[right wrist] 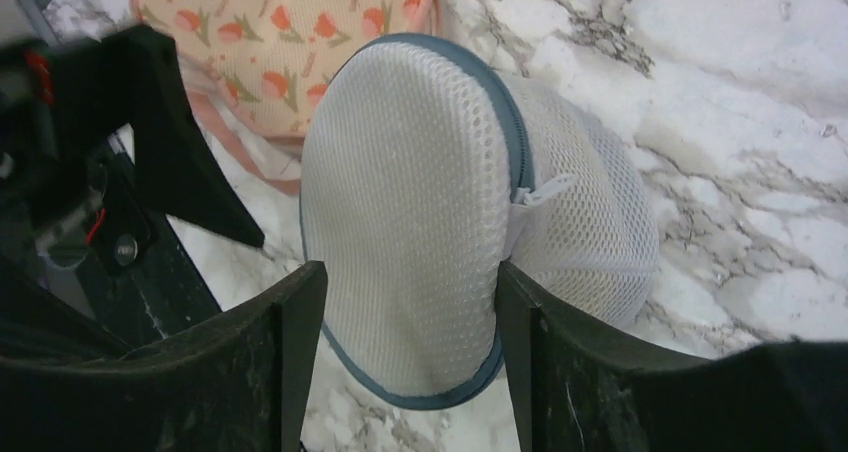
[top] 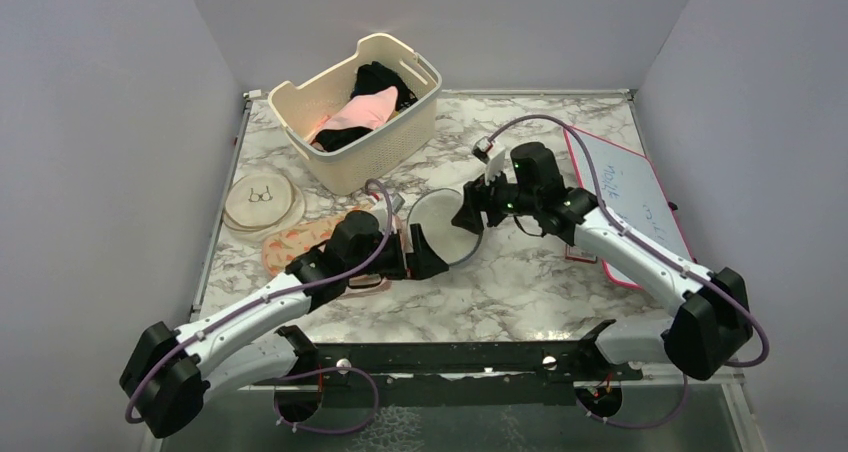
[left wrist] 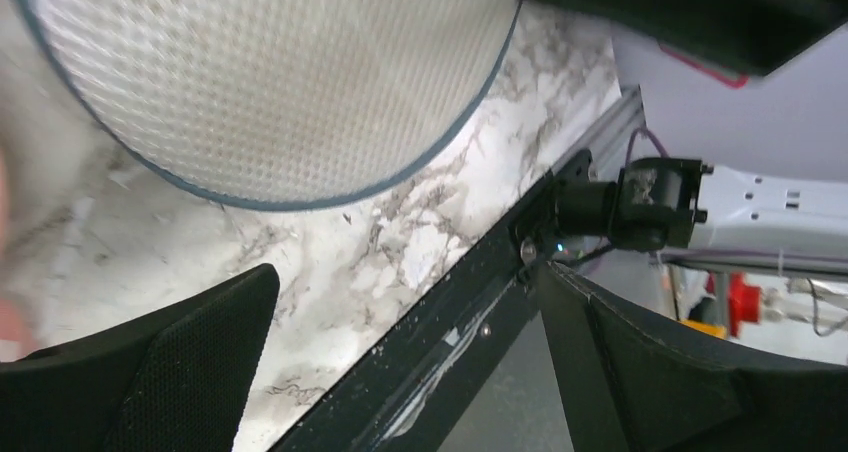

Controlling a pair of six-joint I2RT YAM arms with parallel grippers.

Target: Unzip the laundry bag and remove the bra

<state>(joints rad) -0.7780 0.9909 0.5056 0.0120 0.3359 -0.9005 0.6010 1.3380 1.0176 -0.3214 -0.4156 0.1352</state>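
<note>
I have the laundry bag (top: 447, 227) in the middle of the top view, tipped up on its rim on the marble surface (top: 520, 282), just right of the peach pouch (top: 300, 240). The left arm reaches it from the lower left and the right arm from the right.

My left fingers (left wrist: 200, 362) are spread wide with only bare marble between them; the bag's mesh face fills the upper left of that wrist view, apart from both pads.

My right fingers (right wrist: 290, 372) stand on either side of the bag's lower edge, and the mesh fills the gap between them; I cannot tell whether they are squeezing it or only bracketing it.

By my reckoning the task has hardly begun. In the right wrist view the blue-grey zip rim runs closed all round as far as I can see; the white zip pull (right wrist: 540, 190) hangs free at centre right, with no finger on it; nothing pokes out of the bag, and I cannot make out the bra through the mesh. What remains is to catch the pull, run the zip round while the other arm steadies the bag, then reach in for the bra.
</note>
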